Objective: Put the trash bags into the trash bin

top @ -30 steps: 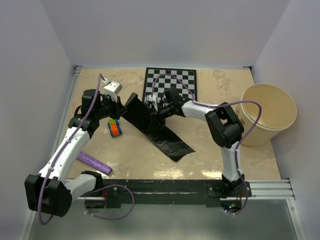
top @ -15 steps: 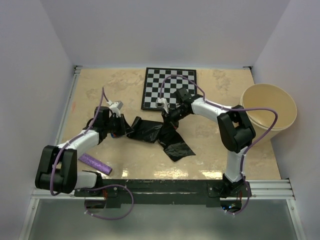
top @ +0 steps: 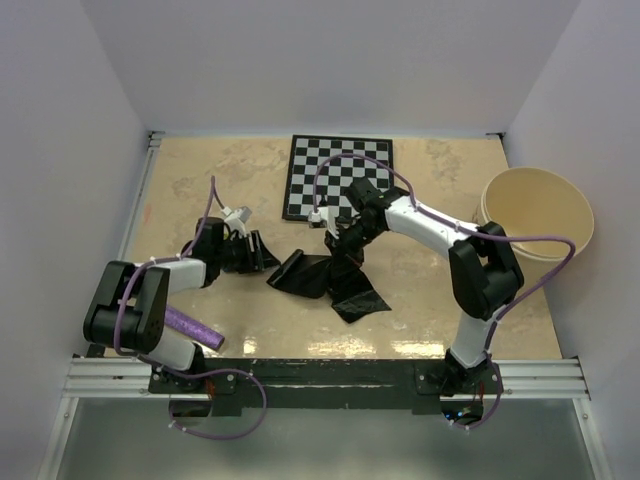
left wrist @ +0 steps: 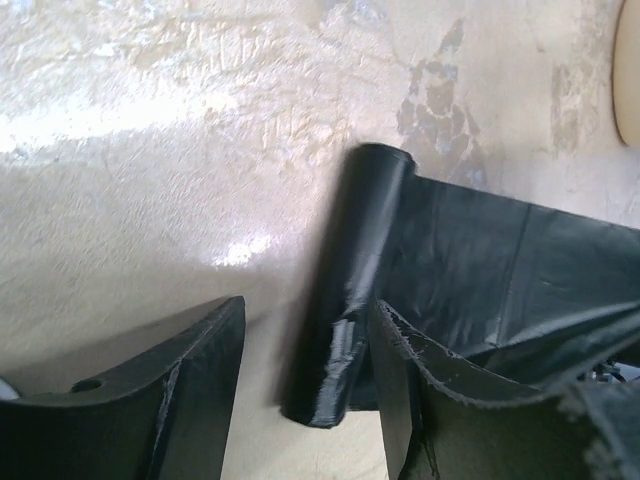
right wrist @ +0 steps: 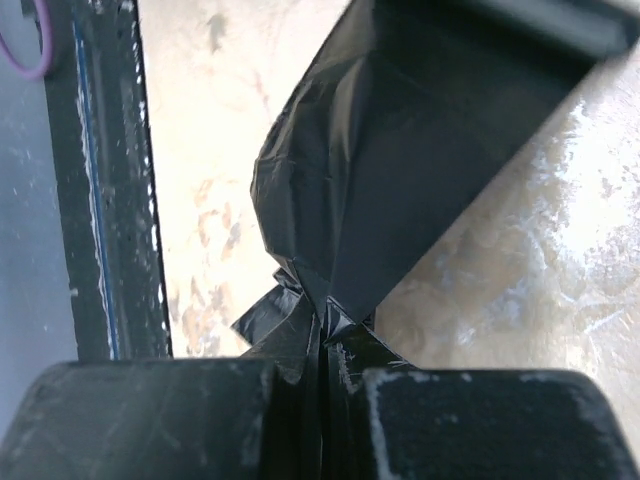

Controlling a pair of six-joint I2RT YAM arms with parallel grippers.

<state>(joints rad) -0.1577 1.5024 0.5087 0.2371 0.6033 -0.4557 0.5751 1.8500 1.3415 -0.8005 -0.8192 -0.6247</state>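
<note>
Your right gripper [right wrist: 322,372] is pinched shut on the trash bag film [top: 325,275] mid-table; left gripper [left wrist: 305,395] gapes beside the black roll [left wrist: 352,290]. Lift high, then swing right to the trash bin [top: 520,262].

Top view: bright, even, diffuse light from overhead; no hard shadows, only short soft ones under both arms. Pale glare band on the table [top: 400,347] along its near edge. Focus sharp across the frame.

Left wrist view: broad washed-out glare on the tabletop at far left, plus a small hot spot nearer. Left gripper [left wrist: 307,315]: both fingers soft, close to the lens. Trash bags [left wrist: 350,290]: the roll's near tip is smeared.

Right wrist view: right gripper [right wrist: 322,375] dark, out of focus. Grey sheen on the film's creases; tabletop glares at right.
</note>
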